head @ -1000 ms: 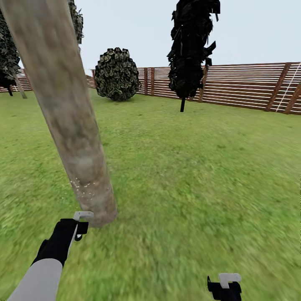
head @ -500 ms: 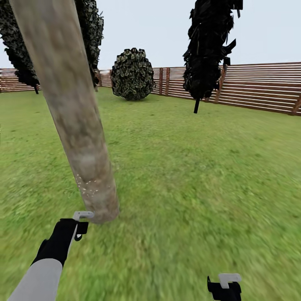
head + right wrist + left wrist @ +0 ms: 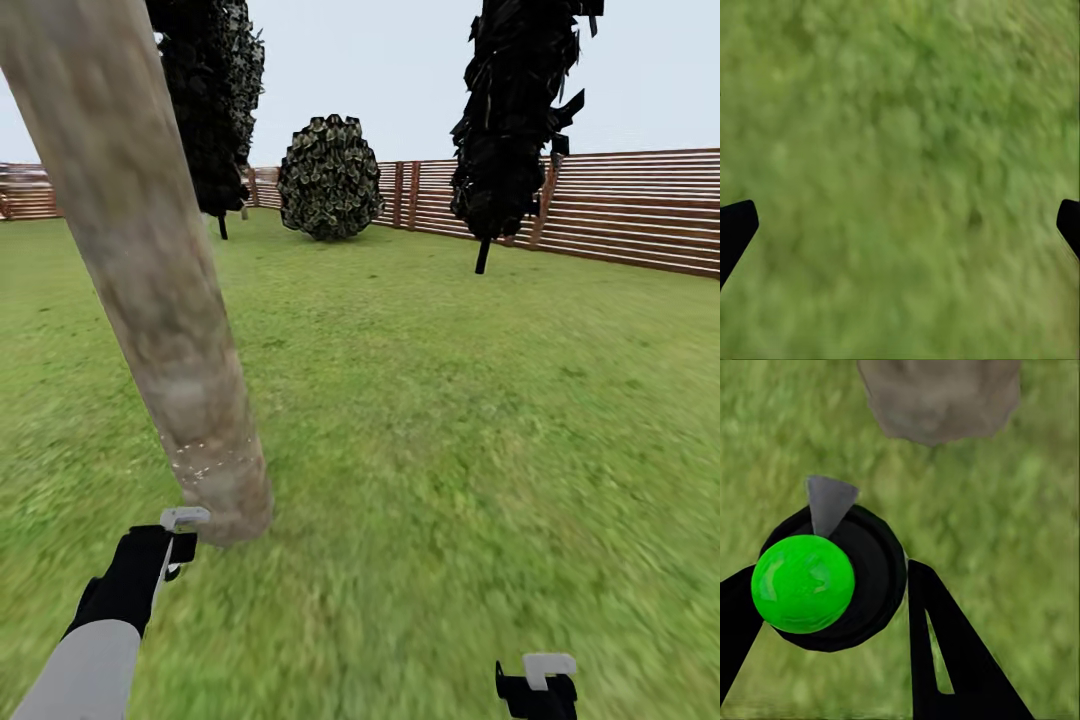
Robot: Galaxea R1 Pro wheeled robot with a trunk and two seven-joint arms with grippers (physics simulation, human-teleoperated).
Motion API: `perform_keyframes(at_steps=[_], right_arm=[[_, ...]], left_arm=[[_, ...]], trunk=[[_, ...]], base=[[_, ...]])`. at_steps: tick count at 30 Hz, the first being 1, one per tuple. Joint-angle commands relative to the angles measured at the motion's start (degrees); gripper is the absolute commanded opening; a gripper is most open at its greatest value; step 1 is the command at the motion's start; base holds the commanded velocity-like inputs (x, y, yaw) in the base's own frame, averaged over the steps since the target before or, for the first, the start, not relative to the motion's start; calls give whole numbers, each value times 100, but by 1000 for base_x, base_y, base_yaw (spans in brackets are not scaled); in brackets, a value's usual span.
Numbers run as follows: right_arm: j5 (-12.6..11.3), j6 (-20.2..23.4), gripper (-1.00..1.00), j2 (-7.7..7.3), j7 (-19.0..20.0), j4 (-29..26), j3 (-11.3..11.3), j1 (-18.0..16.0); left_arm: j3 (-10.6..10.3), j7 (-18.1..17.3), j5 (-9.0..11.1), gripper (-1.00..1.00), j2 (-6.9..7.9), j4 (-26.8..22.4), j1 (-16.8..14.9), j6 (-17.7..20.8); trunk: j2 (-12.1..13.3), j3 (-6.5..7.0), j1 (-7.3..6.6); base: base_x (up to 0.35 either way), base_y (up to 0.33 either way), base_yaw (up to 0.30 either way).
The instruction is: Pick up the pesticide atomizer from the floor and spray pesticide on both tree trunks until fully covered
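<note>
The left gripper is clamped on the pesticide atomizer, a black round body with a bright green ball top and a grey cone nozzle, and its black fingers press against either side of it. In the head view the left gripper sits low on the lawn, just beside the foot of the tree trunk, a thick, pale, mottled column leaning across that view's left side, with a scatter of small pale specks near its base. The left wrist view shows the trunk's base near the nozzle, with grass between them. The right gripper hangs over bare grass with its jaws wide apart. Farther off stand two black column-shaped trees, a round bush and the slatted wooden fence
</note>
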Motion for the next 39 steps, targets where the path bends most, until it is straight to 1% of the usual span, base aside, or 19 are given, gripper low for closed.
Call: perform_keyframes(at_steps=[1,6,15,21,28,33,37,39], right_arm=[[32,0,100,-1,-47,2,30,-2],[32,0,100,-1,-47,2,30,-2],[32,0,100,-1,-47,2,30,-2],[32,0,100,-1,-47,2,30,-2],[32,0,100,-1,-47,2,30,-2],[32,0,100,-1,-49,-6,30,-2],[32,0,100,-9,-54,-6,22,-2],[32,0,100,-9,-55,-6,22,-2]], left_arm=[[85,31,-8,-100,-10,-7,-5,3],[81,148,-7,-100,-70,14,-5,-30],[68,154,-19,-100,-59,2,-5,-34],[80,154,-7,-100,-82,48,-5,-42],[88,154,1,-100,-86,55,-5,-42],[102,133,2,-100,-81,16,-5,-42],[83,19,6,-100,-94,-8,-137,30],[76,-108,8,-100,-108,9,-344,65]], trunk=[[-2,-5,1],[-2,-5,1],[-2,-5,1],[-2,-5,1],[-2,-5,1],[-2,-5,1],[-2,-5,1],[-2,-5,1]], base=[[181,-235,274],[99,-254,277],[-11,-275,273],[-122,-264,40],[29,-274,11],[107,-128,224],[7,-7,276],[1,-1,278]])
